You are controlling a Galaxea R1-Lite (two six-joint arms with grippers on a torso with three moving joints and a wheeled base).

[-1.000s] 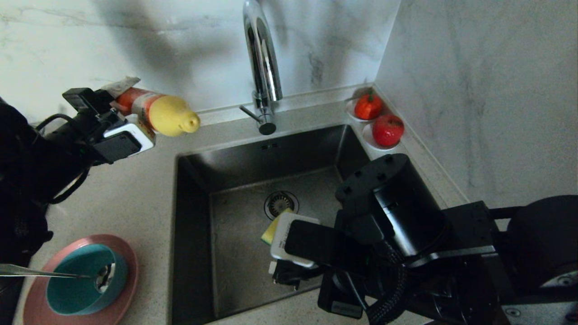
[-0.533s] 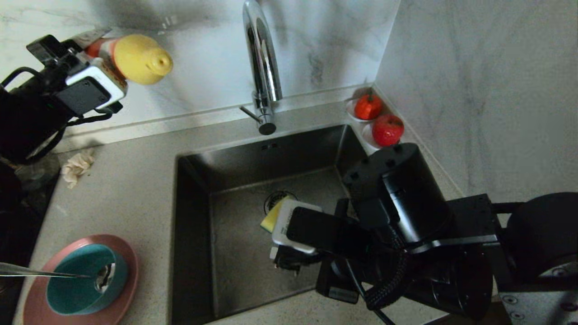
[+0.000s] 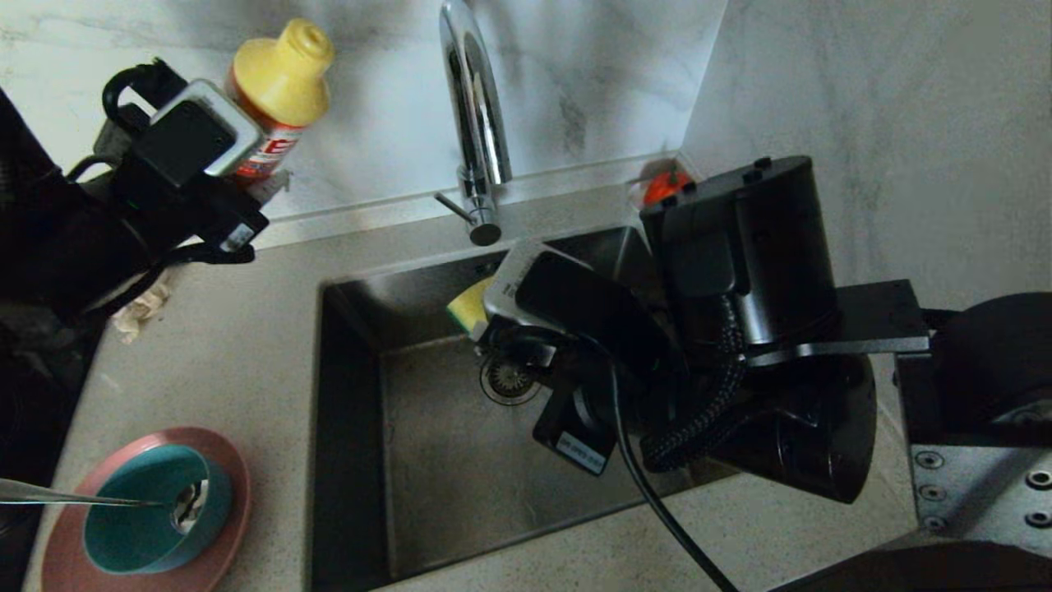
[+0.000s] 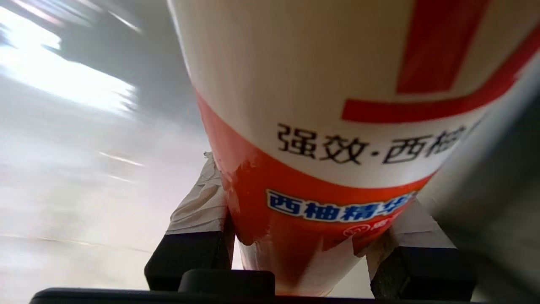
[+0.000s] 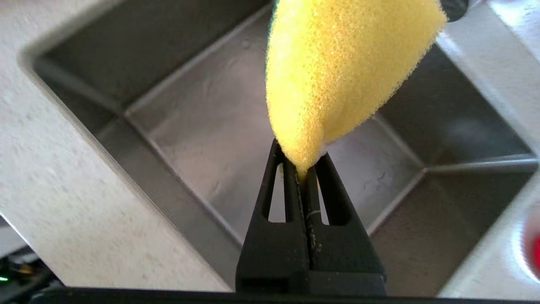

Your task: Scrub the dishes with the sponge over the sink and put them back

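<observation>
The sink [image 3: 427, 460] floor lies bare along its left and near sides, so there is room to come down there; over its back right part the right hand [image 3: 481, 325], pinching the sponge [image 3: 468, 302], and its arm fill the space. The tap [image 3: 472, 123] arches over the middle of the sink's back edge. The left hand [image 3: 246, 177] holds a bottle [image 3: 279, 90] above the table's [image 3: 238, 329] back left. A rag [image 3: 141, 306] lies near the table's left edge; plate [image 3: 232, 460], bowl [image 3: 156, 534] and spoon [image 3: 74, 496] fill its near left corner. Between them the table is open.
</observation>
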